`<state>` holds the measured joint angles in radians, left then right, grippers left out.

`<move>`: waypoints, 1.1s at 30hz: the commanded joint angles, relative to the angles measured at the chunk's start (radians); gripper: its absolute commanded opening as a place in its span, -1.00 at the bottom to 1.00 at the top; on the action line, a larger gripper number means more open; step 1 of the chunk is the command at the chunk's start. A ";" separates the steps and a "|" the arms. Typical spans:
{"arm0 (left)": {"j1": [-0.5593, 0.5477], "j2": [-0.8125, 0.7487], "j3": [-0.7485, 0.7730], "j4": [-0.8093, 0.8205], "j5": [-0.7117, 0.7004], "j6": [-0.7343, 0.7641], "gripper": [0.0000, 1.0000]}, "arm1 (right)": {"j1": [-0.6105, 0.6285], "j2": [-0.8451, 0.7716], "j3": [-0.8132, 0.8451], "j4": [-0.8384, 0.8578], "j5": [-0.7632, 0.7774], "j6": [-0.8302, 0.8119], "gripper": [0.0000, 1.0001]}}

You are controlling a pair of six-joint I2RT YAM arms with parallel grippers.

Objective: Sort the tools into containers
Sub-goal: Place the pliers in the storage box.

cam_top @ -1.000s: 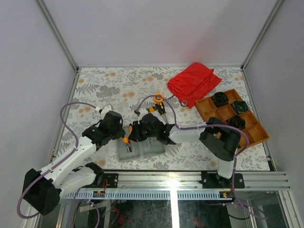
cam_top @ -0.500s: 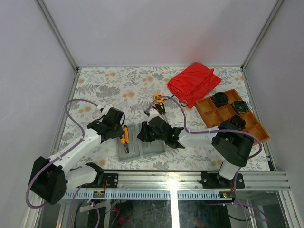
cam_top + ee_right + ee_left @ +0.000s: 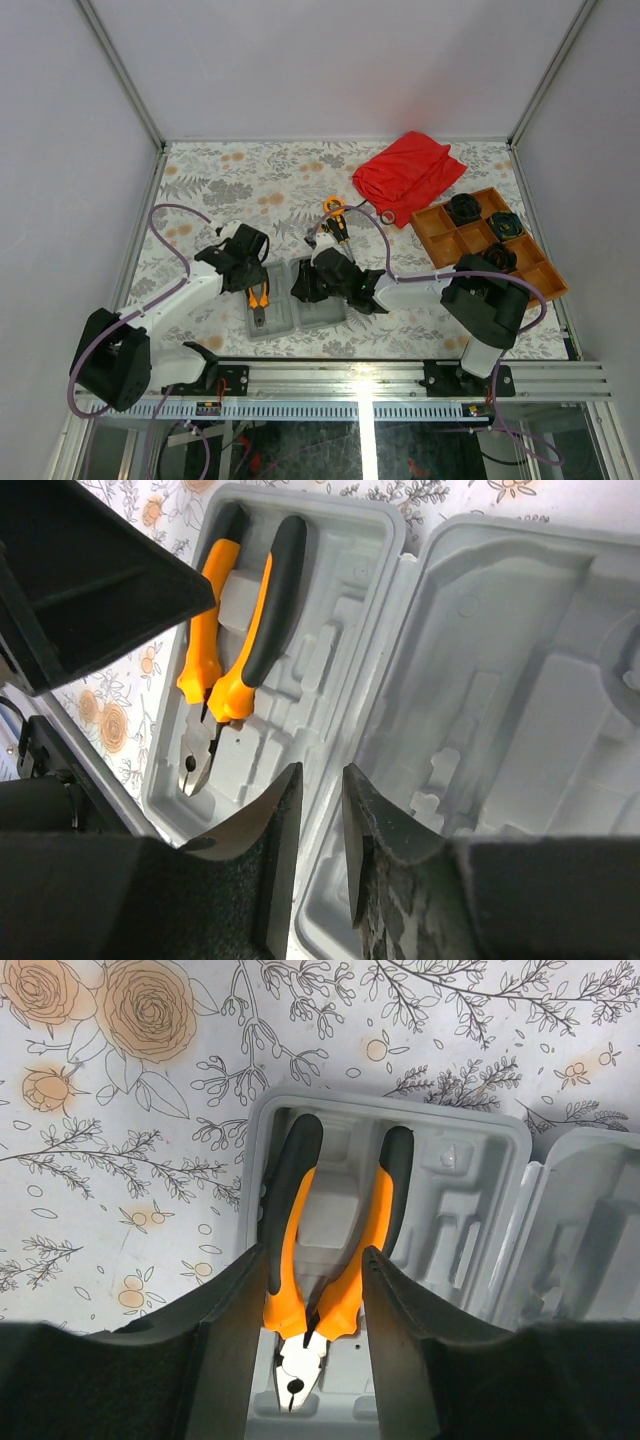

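Observation:
The orange-handled pliers (image 3: 257, 297) lie in the moulded left grey tray (image 3: 268, 325), nose toward the near edge. In the left wrist view the pliers (image 3: 288, 1260) rest in that tray (image 3: 450, 1190), and my left gripper (image 3: 315, 1260) is open, its fingers either side of the joint. My right gripper (image 3: 303, 288) is part open above the ridge between the two trays. In the right wrist view it (image 3: 322, 772) has a narrow gap over that ridge, with the pliers (image 3: 255, 630) to the left and the right tray (image 3: 530, 700) bare. An open orange ring and short screwdrivers (image 3: 341, 230) lie behind the case.
A red cloth (image 3: 408, 172) lies at the back right. An orange-brown divided tray (image 3: 548, 290) with black round parts (image 3: 463, 208) stands at the right edge. Cables loop from both arms over the flowered tabletop.
My left gripper carried the pliers from above the case's left edge down into the left tray and opened. The right gripper moved right to the ridge between the trays.

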<state>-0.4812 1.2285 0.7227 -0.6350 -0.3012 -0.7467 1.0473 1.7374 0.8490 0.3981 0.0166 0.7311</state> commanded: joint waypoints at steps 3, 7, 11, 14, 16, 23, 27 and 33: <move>0.009 -0.054 0.007 0.026 -0.032 -0.014 -0.15 | 0.005 -0.005 -0.017 0.021 0.006 0.003 -0.39; 0.009 -0.136 -0.042 0.052 -0.015 -0.025 -0.14 | 0.005 -0.006 -0.006 0.003 -0.016 -0.020 -0.29; 0.009 -0.231 -0.128 0.082 -0.026 -0.067 -0.13 | 0.005 -0.011 0.022 -0.057 -0.024 -0.037 -0.19; 0.009 -0.282 -0.188 0.105 -0.035 -0.103 -0.12 | 0.005 -0.014 0.041 -0.106 -0.031 -0.053 -0.17; 0.009 -0.294 -0.211 0.115 -0.037 -0.117 -0.12 | 0.005 -0.016 0.048 -0.127 -0.038 -0.066 -0.17; 0.008 -0.228 -0.225 0.159 0.001 -0.104 -0.20 | 0.005 -0.014 0.068 -0.222 -0.004 -0.088 -0.19; 0.009 -0.191 -0.242 0.202 0.055 -0.089 -0.30 | 0.005 -0.002 0.081 -0.329 0.070 -0.064 -0.21; 0.008 -0.179 -0.274 0.237 0.121 -0.061 -0.54 | 0.005 -0.024 0.013 -0.398 0.138 -0.006 -0.26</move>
<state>-0.4751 1.0286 0.4839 -0.4618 -0.2604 -0.8246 1.0477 1.7336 0.9058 0.1383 0.0566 0.6914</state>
